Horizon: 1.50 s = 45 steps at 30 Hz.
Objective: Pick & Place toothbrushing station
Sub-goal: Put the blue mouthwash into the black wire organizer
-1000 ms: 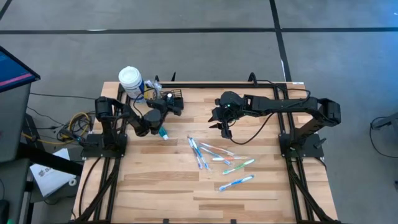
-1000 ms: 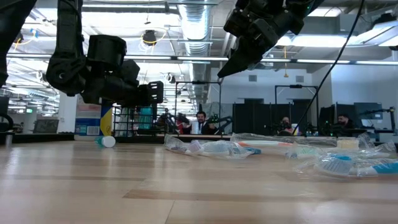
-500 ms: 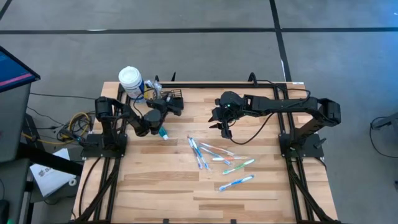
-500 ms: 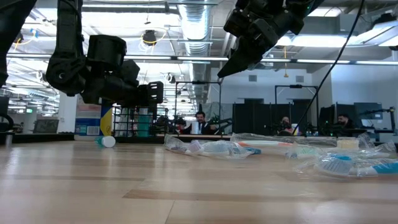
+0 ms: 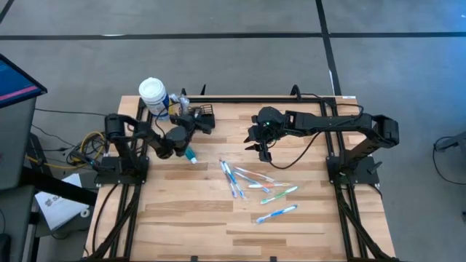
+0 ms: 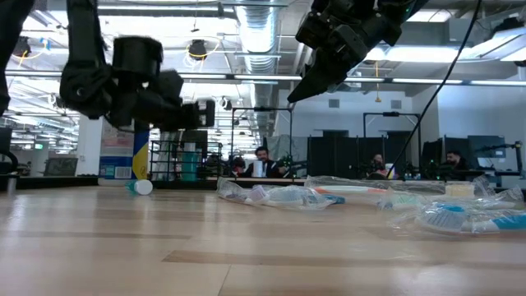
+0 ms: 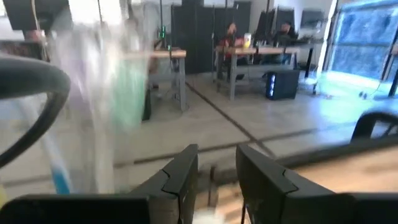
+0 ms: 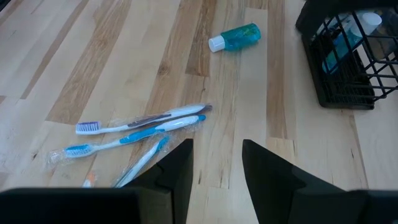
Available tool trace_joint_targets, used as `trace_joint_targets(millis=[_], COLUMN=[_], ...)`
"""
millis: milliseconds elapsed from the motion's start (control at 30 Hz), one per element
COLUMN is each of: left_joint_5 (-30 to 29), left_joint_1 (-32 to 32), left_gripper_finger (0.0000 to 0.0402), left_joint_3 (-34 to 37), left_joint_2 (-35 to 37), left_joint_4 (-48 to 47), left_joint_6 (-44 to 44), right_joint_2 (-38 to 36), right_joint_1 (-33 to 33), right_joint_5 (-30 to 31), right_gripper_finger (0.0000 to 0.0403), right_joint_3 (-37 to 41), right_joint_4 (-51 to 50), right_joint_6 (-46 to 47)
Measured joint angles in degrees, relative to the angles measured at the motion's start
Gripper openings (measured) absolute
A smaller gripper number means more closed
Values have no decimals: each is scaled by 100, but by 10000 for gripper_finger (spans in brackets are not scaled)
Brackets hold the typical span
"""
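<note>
The toothbrushing station, a small black wire-mesh caddy (image 5: 207, 115), stands on its base at the table's far left. It also shows in the right wrist view (image 8: 348, 65) with bluish things inside, and in the low view (image 6: 174, 158). My left gripper (image 5: 199, 121) hovers level at the caddy's near side. Its fingers stand a narrow gap apart in the blurred left wrist view (image 7: 216, 177), with nothing seen between them. My right gripper (image 5: 262, 151) hangs open and empty above the table's middle (image 8: 214, 155), pointing down.
A small teal bottle (image 5: 191, 154) lies on its side near the caddy. Several wrapped toothbrushes (image 5: 255, 185) lie scattered at the table's middle. A blue-labelled bottle with a white cap (image 5: 153, 94) stands at the far left corner. Bare wood shows along the near side.
My left gripper has risen a little, blurring in the low view. The caddy stands where it was.
</note>
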State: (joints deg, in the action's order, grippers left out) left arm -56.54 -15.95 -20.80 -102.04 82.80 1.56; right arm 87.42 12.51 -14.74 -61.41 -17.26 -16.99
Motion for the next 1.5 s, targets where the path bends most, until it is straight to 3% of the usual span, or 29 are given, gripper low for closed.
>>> trace_joint_targets(millis=[467, 633, 767, 967, 1100, 1267, 1500], left_joint_5=[1283, 1778, 2346, 3227, 4150, 4701, 5091], left_joint_1=[814, 1222, 1300, 1079, 765, 576, 983], left_gripper_finger=[104, 104, 104, 104, 102, 74, 28], left_joint_3=[84, 238, 179, -433, -1252, -2620, -3841], left_joint_2=[1223, 1827, 2601, 3981, 4382, 3777, 2219], left_joint_4=[-125, -405, -2123, -6211, -8806, -11540, -13357], left_joint_6=[-1479, -1608, -1266, -567, -544, -1084, -2390], right_joint_2=[0, 0, 0, 0, 0, 0, 0], right_joint_1=[0, 0, 0, -1, -2, -1, -1], right_joint_5=[0, 0, 0, -1, -2, -1, -1], right_gripper_finger=[127, 127, 127, 127, 127, 127, 127], right_joint_3=[2, 2, 2, 2, 2, 2, 2], right_joint_4=[-48, -46, -46, -46, -42, -38, -50], right_joint_6=[50, 50, 53, 113, 111, 93, 93])
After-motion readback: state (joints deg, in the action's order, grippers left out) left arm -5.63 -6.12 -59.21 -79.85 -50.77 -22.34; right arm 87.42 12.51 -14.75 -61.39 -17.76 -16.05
